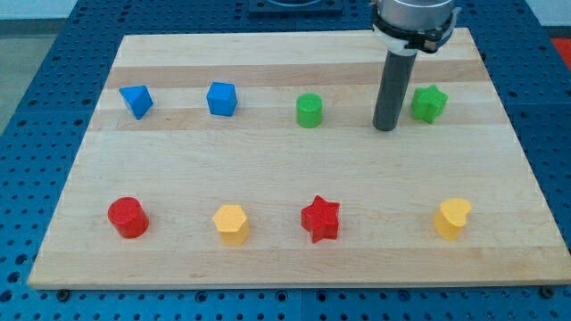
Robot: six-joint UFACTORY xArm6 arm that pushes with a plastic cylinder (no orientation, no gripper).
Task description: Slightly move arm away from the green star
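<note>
Your straight dark rod stands upright holding nothing, my tip on the pale wooden board, just left of the green plastic star, green cylinder farther left.

I can read no text, label, brand, number or sign anywhere here. My surface is bare wood grain, and none of the coloured blocks on it carries any marking that I can make out. My tool's dark rod is plain too.
</note>
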